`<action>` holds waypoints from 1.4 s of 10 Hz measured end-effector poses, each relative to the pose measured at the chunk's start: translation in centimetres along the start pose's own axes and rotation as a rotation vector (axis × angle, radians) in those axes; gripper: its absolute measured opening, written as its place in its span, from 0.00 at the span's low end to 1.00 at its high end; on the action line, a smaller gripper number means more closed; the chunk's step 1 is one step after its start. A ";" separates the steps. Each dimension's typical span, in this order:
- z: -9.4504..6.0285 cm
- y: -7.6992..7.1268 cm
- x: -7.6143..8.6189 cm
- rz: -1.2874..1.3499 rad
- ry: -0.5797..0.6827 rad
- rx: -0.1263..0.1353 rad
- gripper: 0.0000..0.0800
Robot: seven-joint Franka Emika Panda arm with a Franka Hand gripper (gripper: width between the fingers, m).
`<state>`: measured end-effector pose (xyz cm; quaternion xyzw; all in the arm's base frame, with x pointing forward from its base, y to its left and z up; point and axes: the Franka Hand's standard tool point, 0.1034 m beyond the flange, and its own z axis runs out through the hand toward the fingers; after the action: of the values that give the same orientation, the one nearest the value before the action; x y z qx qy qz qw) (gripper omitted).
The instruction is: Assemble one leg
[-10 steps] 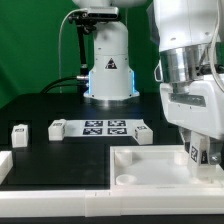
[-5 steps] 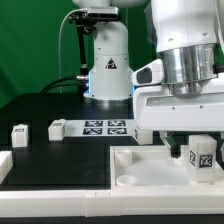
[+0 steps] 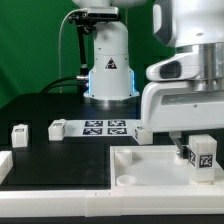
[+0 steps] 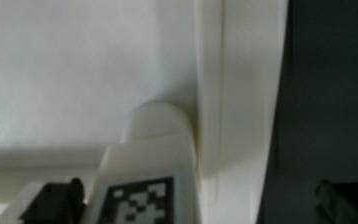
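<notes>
1 leg (image 3: 204,162) is seen upright in the tray (image 3: 150,170) at the exterior view's right, long axis vertical, tag facing the camera. The gripper (image 3: 198,142) is lowered around it, jaws wide, nothing grasped. 3 more legs (image 3: 57,128) and the marker board (image 3: 106,127) lie behind.

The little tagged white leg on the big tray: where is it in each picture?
Exterior view: the leg stands on the white tray at the exterior view's right, between the jaws of the lowered open gripper.
Wrist view: the leg shows between the fingertips.
Shared landmark: the leg's tag.
</notes>
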<state>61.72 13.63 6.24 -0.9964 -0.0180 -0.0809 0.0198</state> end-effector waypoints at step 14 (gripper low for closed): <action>0.1 2.0 1.5 0.121 0.004 -0.010 0.36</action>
<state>63.33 11.64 6.34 -0.9956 0.0426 -0.0816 0.0196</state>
